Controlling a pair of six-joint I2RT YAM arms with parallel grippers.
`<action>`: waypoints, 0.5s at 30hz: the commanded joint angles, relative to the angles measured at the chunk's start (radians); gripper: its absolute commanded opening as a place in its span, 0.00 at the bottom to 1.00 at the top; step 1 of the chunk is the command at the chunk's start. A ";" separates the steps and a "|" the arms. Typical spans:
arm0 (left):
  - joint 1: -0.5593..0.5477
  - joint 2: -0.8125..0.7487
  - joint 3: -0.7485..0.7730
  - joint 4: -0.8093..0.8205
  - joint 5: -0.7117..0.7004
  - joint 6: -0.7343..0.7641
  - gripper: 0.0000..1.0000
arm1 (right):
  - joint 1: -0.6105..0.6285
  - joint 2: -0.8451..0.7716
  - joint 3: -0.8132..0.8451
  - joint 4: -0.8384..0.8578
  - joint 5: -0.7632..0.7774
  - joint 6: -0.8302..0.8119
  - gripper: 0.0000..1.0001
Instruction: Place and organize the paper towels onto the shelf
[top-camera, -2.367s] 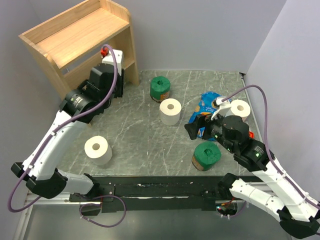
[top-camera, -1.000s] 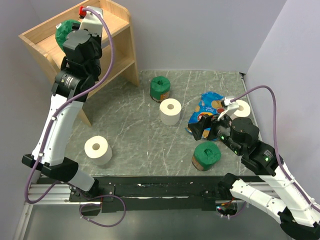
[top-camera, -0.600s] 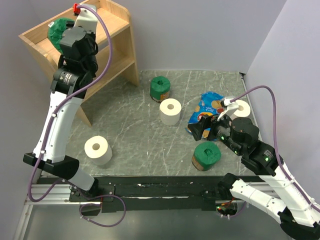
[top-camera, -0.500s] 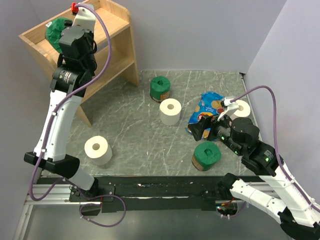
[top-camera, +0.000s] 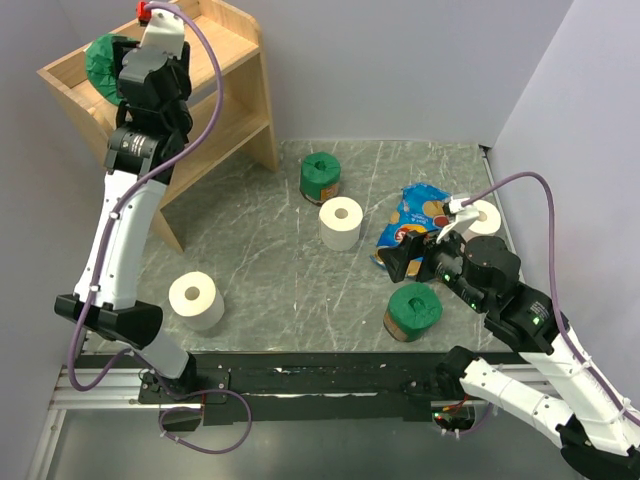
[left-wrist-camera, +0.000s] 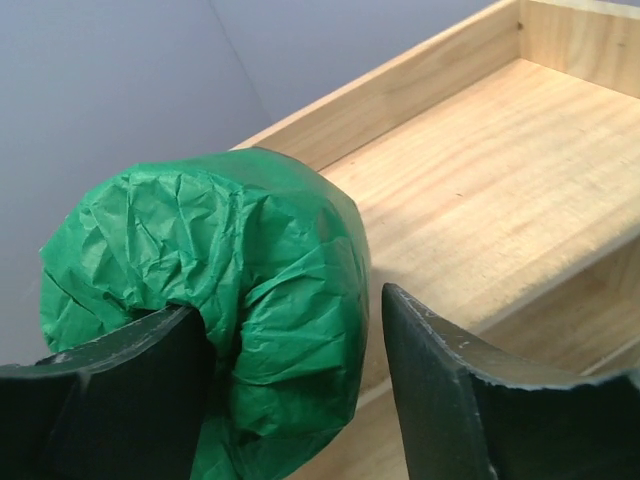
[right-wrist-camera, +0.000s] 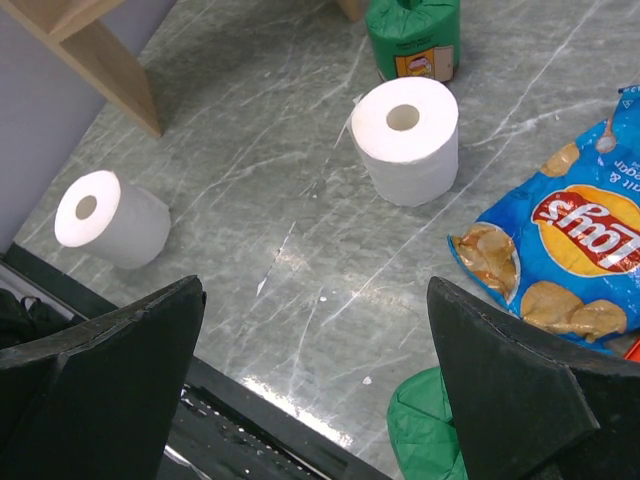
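My left gripper (top-camera: 112, 68) is opening around a green-wrapped paper towel roll (top-camera: 100, 58) over the left end of the wooden shelf's top tier (top-camera: 215, 45). In the left wrist view the roll (left-wrist-camera: 240, 300) sits between my fingers, with the top tier (left-wrist-camera: 500, 190) behind it. On the table are a green roll (top-camera: 320, 178), a white roll (top-camera: 341, 222), a white roll (top-camera: 196, 298), a green roll (top-camera: 414, 310) and a white roll (top-camera: 486, 215) behind the right arm. My right gripper (top-camera: 392, 262) is open and empty above the table, just above the near green roll (right-wrist-camera: 425, 430).
A blue snack bag (top-camera: 415, 212) lies beside my right gripper and also shows in the right wrist view (right-wrist-camera: 570, 240). The shelf's lower tier (top-camera: 245, 128) is open towards the table. The shelf leg (right-wrist-camera: 95, 55) stands at the table's far left.
My left arm has lifted the green roll from beside the lower tier up onto the top tier's level and moved it left. The right arm has barely moved.
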 joint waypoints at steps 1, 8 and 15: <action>0.017 -0.012 0.054 0.080 -0.059 0.012 0.71 | 0.001 0.000 0.035 -0.002 -0.011 -0.013 1.00; 0.025 -0.013 0.074 0.127 -0.053 0.031 0.80 | 0.003 0.020 0.082 -0.038 -0.042 -0.024 1.00; 0.025 0.005 0.103 0.134 -0.036 0.021 0.81 | 0.001 0.017 0.124 -0.047 -0.057 -0.018 1.00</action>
